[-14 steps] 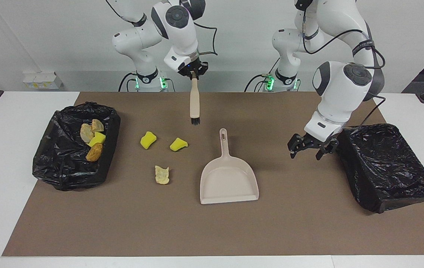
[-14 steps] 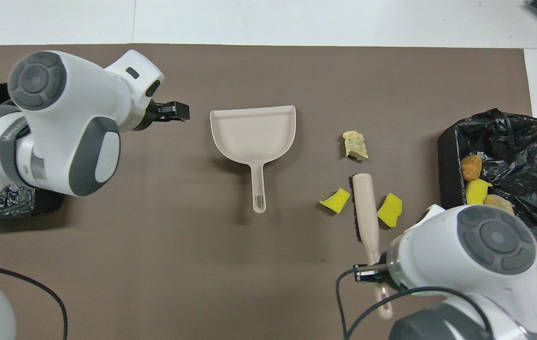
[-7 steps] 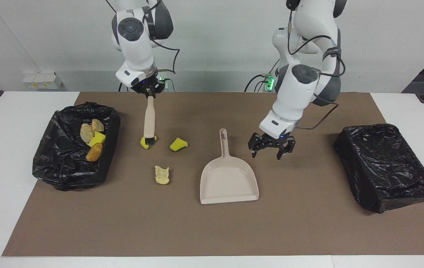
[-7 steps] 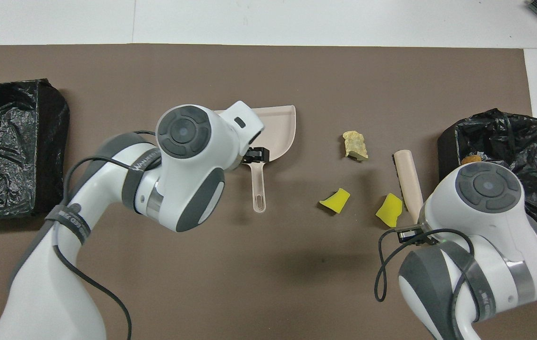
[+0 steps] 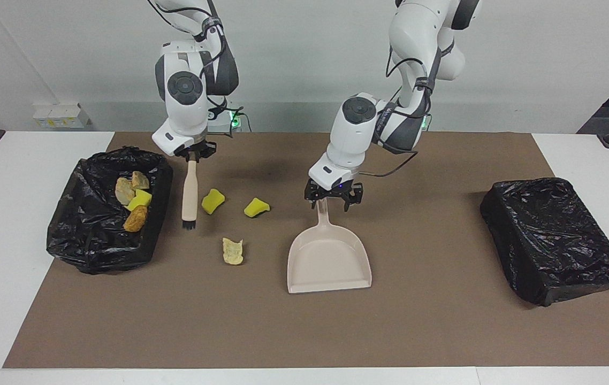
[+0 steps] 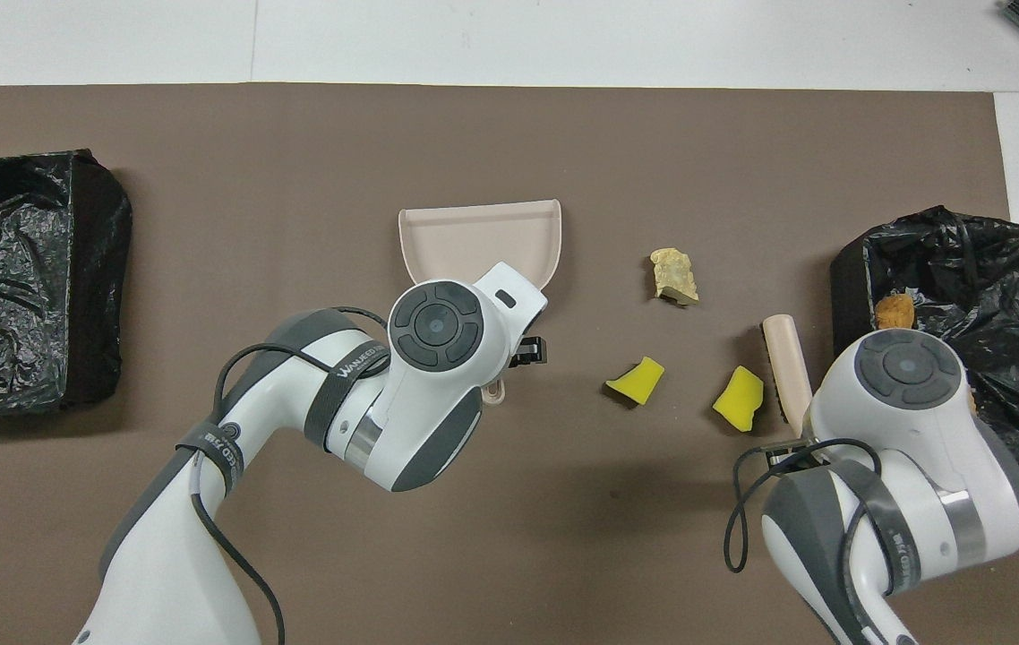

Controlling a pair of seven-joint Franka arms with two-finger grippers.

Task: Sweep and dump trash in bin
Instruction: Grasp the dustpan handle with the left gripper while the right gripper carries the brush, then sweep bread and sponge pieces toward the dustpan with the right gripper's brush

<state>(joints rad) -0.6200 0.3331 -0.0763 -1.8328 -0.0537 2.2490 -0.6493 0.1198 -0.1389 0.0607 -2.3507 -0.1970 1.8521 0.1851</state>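
The right gripper (image 5: 191, 155) is holding the brush (image 5: 190, 193) by its handle, fingers closed on it, bristles hanging down beside the lined bin (image 5: 77, 224) at the right arm's end of the desk (image 5: 443, 321). The left gripper (image 5: 330, 200) is hovering over the dustpan (image 5: 329, 256) handle with fingers spread wide. Three pieces of trash (image 5: 212, 201) are lying on the desk between brush and dustpan; four more are sitting in the bin.
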